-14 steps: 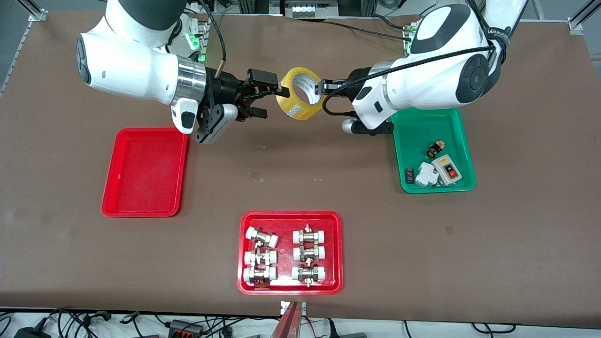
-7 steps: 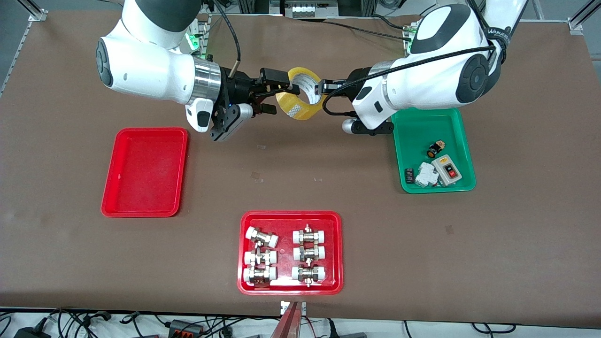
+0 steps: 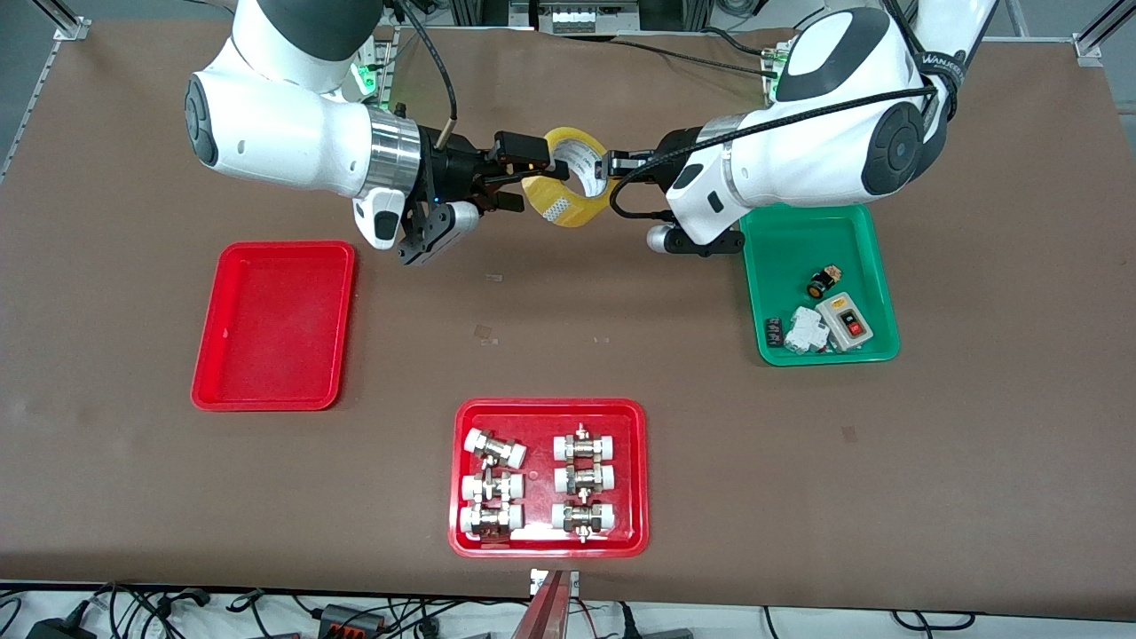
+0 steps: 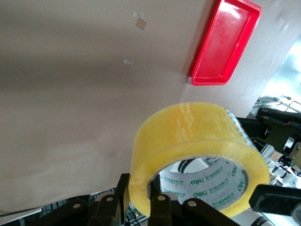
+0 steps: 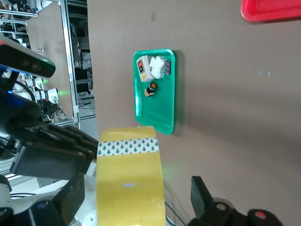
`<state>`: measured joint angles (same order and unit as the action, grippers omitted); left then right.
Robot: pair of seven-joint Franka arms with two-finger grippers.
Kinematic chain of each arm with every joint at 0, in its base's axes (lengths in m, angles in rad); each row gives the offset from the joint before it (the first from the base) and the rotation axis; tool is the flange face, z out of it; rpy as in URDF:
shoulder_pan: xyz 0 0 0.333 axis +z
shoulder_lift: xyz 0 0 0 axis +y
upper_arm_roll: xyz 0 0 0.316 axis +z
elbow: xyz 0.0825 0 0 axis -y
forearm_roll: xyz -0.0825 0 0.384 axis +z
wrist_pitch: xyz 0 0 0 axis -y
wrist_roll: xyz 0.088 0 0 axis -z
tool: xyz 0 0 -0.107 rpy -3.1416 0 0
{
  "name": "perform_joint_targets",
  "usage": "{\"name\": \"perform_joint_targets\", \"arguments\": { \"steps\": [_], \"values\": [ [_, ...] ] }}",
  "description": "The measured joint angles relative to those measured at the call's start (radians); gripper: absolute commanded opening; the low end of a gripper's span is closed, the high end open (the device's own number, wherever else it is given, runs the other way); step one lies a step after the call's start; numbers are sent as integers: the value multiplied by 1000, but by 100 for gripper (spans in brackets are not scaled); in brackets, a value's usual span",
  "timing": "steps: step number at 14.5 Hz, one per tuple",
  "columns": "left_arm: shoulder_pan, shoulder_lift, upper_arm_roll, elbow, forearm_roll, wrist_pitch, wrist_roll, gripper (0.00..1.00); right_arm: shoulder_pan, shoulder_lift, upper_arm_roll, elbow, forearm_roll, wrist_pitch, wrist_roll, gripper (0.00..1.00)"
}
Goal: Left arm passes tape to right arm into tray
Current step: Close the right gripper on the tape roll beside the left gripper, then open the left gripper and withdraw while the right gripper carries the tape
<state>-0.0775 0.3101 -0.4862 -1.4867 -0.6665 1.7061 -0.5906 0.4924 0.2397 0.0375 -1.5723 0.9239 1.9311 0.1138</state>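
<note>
handover stage, mid-air. the translucent yellow roll of packing tape (image 3: 566,177) with a pale printed core hangs above the brown table (image 3: 621,293), well clear of it, between the two glossy white jointed arms. the left arm's black two-finger gripper (image 3: 611,165) is clamped on one side of the roll's wall, one finger reaching into the hole. the right arm's black two-finger gripper (image 3: 524,182) has arrived at the roll's other side with its fingers spread apart, straddling the wall; in the right wrist view the tape (image 5: 130,181) sits between those fingers with a gap visible on at least one side, so the grasp does not look closed yet.

done, as judged: pickup and presentation of the roll. left: closing of the right gripper, release by the left gripper, carry and drop into the plain glossy red rectangular tray (image 3: 274,325), which lies toward the right arm's end of the table. the green tray of small electrical parts (image 3: 821,282) and the red tray of white-capped metal fittings (image 3: 549,477) take no part.
</note>
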Motion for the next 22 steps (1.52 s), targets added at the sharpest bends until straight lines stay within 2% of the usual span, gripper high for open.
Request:
{"name": "perform_joint_targets", "arguments": {
  "steps": [3,6,7,8,10,15,16,17,18,22],
  "values": [
    [0,0,0,0,0,0,0,0,0,-1,0,1,1,-7,2,97],
    [0,0,0,0,0,0,0,0,0,-1,0,1,1,-15,3,52],
    [0,0,0,0,0,0,0,0,0,-1,0,1,1,-18,3,41],
    [0,0,0,0,0,0,0,0,0,-1,0,1,1,-22,3,34],
    [-1,0,0,0,0,0,-1,0,0,-1,0,3,6,-29,3,26],
    [-1,0,0,0,-1,0,-3,1,0,-1,-2,3,6,-34,3,23],
    [-1,0,0,0,-1,0,-3,4,0,-1,-2,3,6,-34,3,23],
    [-1,0,0,0,-1,0,-3,25,0,-1,-2,3,6,-34,3,23],
    [-1,0,0,0,-1,0,-7,99,0,-1,-2,3,6,-34,3,23],
    [3,0,0,11,-1,0,-21,100,-2,0,-11,3,6,-36,3,23]
  ]
}}
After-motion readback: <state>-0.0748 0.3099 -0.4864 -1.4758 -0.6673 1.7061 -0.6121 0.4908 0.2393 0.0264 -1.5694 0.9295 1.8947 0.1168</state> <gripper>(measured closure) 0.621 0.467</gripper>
